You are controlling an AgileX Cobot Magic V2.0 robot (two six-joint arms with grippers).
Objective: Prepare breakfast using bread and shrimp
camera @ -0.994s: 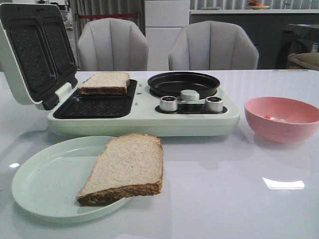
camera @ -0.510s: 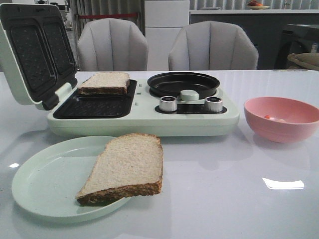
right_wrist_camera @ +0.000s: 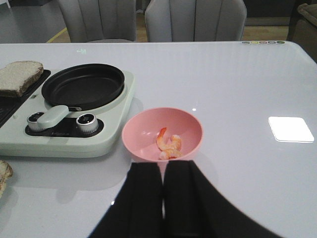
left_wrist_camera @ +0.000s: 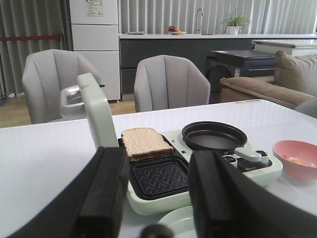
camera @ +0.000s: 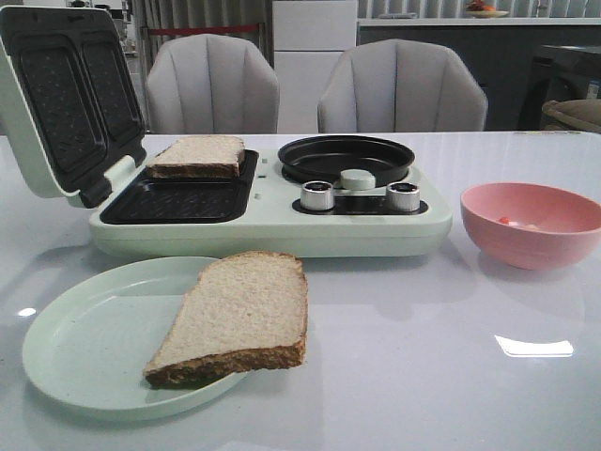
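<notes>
Nearest the robot, a pale green plate (camera: pixel 89 348) rests on the white table (camera: pixel 451 376), with a slice of bread (camera: pixel 237 316) lying across its right side, one edge hanging over the rim. Behind the plate stands a pale green breakfast maker (camera: pixel 272 211) with its lid (camera: pixel 61 99) raised. A second bread slice (camera: pixel 197 155) lies on the far grill plate, and a round black pan (camera: pixel 346 158) sits on the right half. To the right, apart from the appliance, is a pink bowl (camera: pixel 532 223) holding shrimp (right_wrist_camera: pixel 168 145).

The left gripper (left_wrist_camera: pixel 156 198) has its jaws half open, empty, near the grill. The right gripper (right_wrist_camera: pixel 163 198) has its jaws slightly open, empty, just short of the bowl.
</notes>
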